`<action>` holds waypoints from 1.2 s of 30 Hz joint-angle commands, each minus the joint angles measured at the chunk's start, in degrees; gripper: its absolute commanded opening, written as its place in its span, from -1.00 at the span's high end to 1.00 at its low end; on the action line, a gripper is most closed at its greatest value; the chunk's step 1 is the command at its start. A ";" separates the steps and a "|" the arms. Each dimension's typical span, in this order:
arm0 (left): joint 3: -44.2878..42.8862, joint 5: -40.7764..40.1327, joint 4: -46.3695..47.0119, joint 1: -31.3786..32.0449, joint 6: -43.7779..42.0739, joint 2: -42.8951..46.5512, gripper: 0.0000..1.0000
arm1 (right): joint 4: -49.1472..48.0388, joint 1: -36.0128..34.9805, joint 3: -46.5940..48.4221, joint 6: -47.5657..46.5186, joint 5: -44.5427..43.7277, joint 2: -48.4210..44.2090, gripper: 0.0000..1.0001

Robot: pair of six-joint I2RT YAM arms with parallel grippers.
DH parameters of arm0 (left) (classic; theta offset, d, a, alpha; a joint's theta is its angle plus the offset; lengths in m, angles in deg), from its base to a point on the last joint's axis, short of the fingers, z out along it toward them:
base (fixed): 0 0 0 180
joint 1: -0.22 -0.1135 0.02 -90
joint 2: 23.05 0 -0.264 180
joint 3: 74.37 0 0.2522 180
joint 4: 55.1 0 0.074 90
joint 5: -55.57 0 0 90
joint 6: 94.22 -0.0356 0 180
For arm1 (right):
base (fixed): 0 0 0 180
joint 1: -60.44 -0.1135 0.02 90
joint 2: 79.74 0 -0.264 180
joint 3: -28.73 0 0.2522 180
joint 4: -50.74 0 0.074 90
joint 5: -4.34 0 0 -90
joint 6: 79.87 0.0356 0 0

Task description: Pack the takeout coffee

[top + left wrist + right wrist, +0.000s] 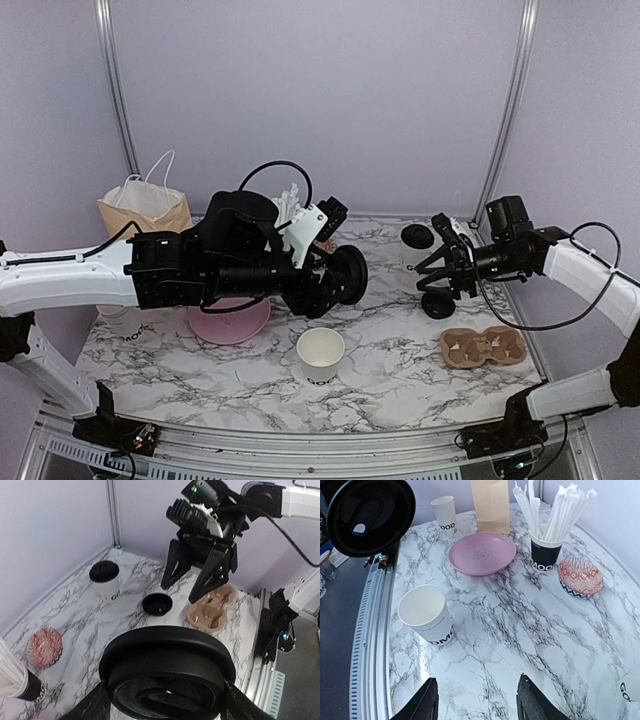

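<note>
Left gripper [165, 702] is clamped on a black lid [167, 672], holding it on edge in the air. Right gripper [477, 680] hangs spread, with nothing between its fingers. The takeout coffee [105, 580] stands lidded just beside the right gripper, on its back-wall side; the right wrist view shows only a corner of it. Below that gripper lies a loose lid [157, 604], with one cardboard carrier [212, 607] near it. On the near side of the left gripper stands one lidless cup [425, 612], its white inside and lettered outside showing. One black cup [545, 555] holds white straws, too bunched to count. Three lids in all.
</note>
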 commanded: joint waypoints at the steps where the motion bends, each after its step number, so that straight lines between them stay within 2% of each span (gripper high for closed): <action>1: -2.89 -1.60 -25.32 0.01 4.18 0.21 -0.34 | -11.40 -3.43 0.38 8.66 -8.80 2.98 -0.04; 7: -8.19 -2.14 -36.45 0.01 4.11 -4.88 -0.35 | -12.08 -5.31 1.03 10.09 -7.20 9.09 -0.04; 14: -11.50 -0.32 -37.97 0.01 3.43 -9.23 -0.35 | -13.82 -5.51 -1.56 8.60 -6.32 12.41 -0.03; 36: -18.05 2.69 -44.16 -1.22 2.41 -17.39 -0.35 | -12.00 -5.51 -2.17 5.34 -4.89 12.70 -0.02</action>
